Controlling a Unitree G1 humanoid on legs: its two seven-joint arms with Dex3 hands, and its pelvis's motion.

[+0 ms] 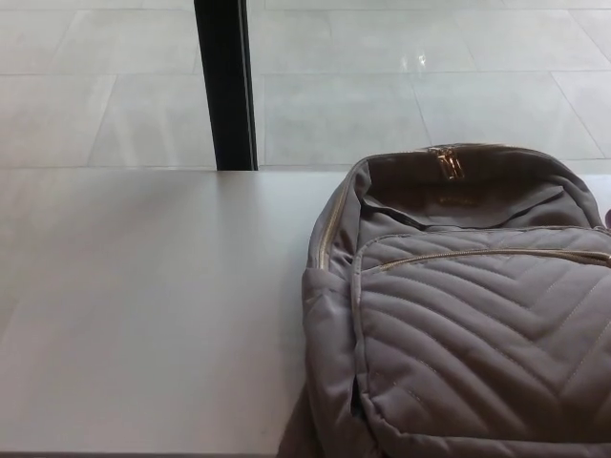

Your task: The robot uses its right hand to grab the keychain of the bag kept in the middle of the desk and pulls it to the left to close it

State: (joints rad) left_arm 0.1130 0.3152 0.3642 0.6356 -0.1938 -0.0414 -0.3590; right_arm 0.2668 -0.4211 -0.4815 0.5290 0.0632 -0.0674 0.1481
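A grey quilted backpack (468, 315) lies on the white desk (143, 305), filling the right half of the head view and cut off by the right and bottom edges. Its top compartment is zipped shut, its front panel sagging inward in shadow. Gold zipper pulls (447, 162) sit at the top middle of the bag. A gold zipper line (477, 256) runs across the front pocket. Neither of my hands shows in this view.
The desk's far edge runs across the picture at about a third of the way down. Beyond it lies a pale tiled floor (401, 86) with a black vertical post (224, 81) standing behind the desk.
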